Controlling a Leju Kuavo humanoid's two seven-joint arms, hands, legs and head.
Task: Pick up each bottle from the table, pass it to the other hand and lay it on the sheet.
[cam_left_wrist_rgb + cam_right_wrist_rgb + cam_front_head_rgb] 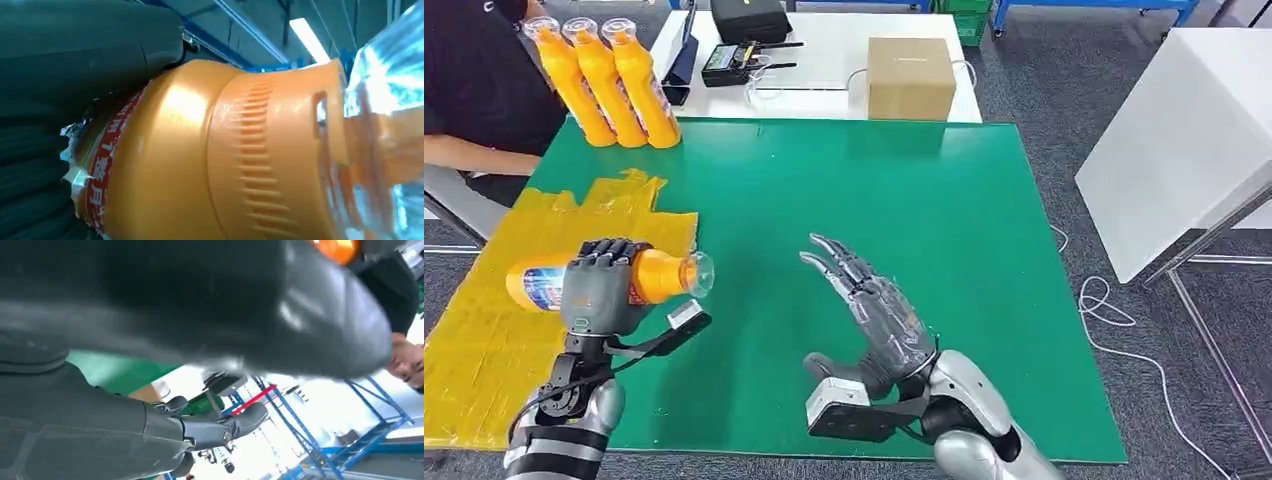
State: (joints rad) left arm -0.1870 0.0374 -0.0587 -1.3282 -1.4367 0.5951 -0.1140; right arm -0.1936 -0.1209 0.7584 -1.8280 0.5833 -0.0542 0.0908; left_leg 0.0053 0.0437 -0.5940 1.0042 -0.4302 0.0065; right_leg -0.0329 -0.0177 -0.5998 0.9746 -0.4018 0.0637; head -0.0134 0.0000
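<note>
My left hand (602,285) grips an orange bottle (656,276) around its middle, lying sideways with its clear cap toward the table's centre. It hangs over the right edge of the yellow sheet (484,345). In the left wrist view the orange bottle (210,160) sits under my dark fingers (90,45). My right hand (874,305) is held above the green mat (904,190) with fingers stretched out and apart, holding nothing; the right wrist view shows its thumb (320,315) close up. Three more orange bottles (609,85) stand upright at the mat's far left corner.
A person in a dark top (479,80) sits at the far left beside the standing bottles. Behind the mat a white table holds a cardboard box (911,78) and black devices (744,40). Another white table (1184,130) stands to the right, with cables on the floor.
</note>
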